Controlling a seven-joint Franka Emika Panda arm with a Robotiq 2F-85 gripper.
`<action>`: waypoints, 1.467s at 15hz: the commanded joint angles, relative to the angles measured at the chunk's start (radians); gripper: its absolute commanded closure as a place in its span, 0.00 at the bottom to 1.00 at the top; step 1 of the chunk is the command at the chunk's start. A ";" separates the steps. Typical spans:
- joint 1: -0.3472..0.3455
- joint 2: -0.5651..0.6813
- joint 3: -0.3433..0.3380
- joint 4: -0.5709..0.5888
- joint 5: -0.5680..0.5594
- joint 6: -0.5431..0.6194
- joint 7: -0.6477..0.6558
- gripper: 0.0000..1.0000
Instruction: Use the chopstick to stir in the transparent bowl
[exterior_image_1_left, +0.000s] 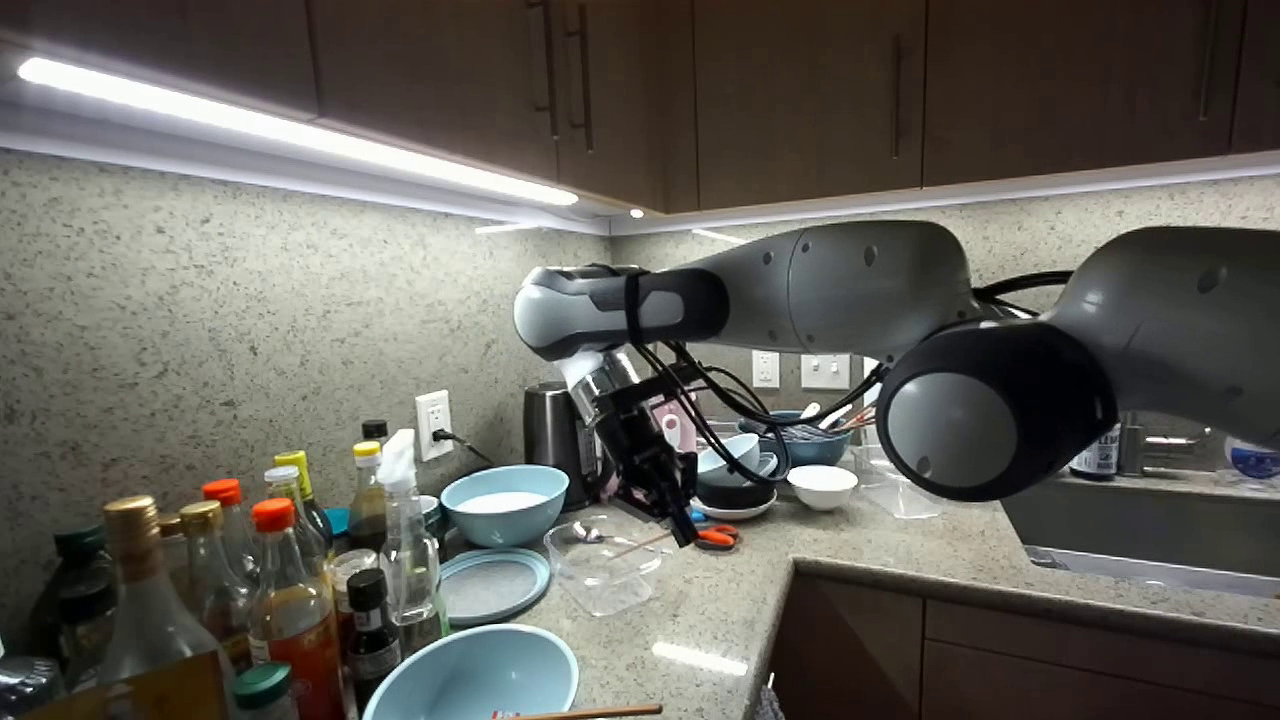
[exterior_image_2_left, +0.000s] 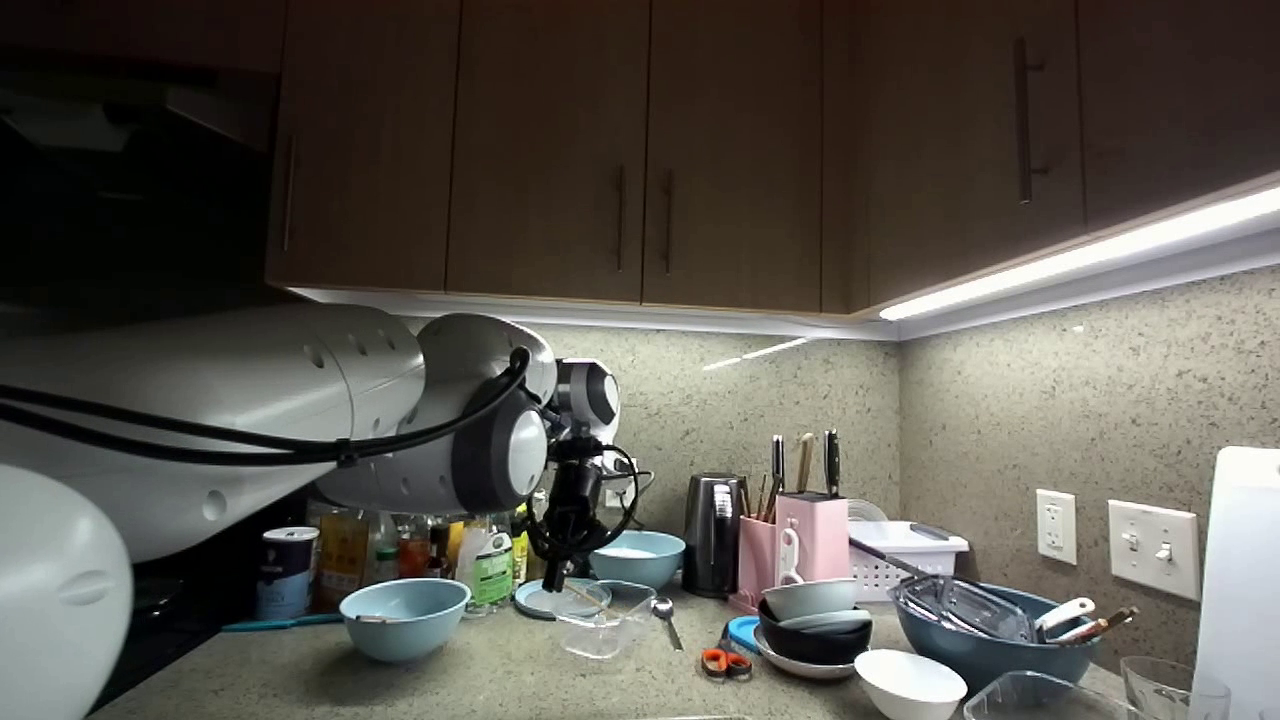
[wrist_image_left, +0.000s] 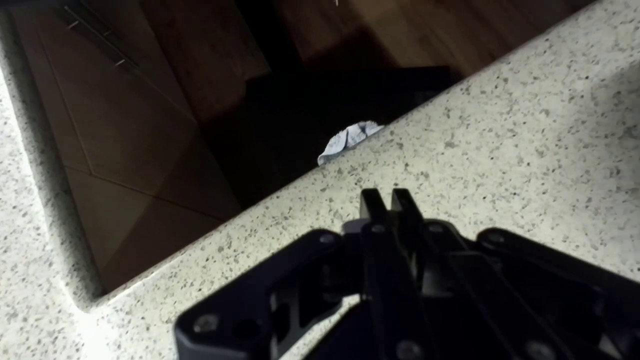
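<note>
The bowl (exterior_image_1_left: 604, 590) was clear, see-through, shallow, w/ rounded corners; sat upright, mid-dist., a bit left of ctr in both exterior views. The chopstick (exterior_image_1_left: 642, 546), thin & lt. brown, slanted: in an exterior view, high end at right by bowl's right rim, low end approx. mid-bowl; in an exterior view the chopstick (exterior_image_2_left: 592, 600) ran high left to low right. Couldn't tell if tip touched btm.
</note>
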 joint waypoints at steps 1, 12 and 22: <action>-0.026 -0.011 0.059 -0.003 0.092 -0.065 0.061 0.98; 0.044 -0.009 0.048 0.004 0.063 0.148 0.044 0.98; 0.011 -0.018 0.010 -0.028 0.029 0.141 0.078 0.98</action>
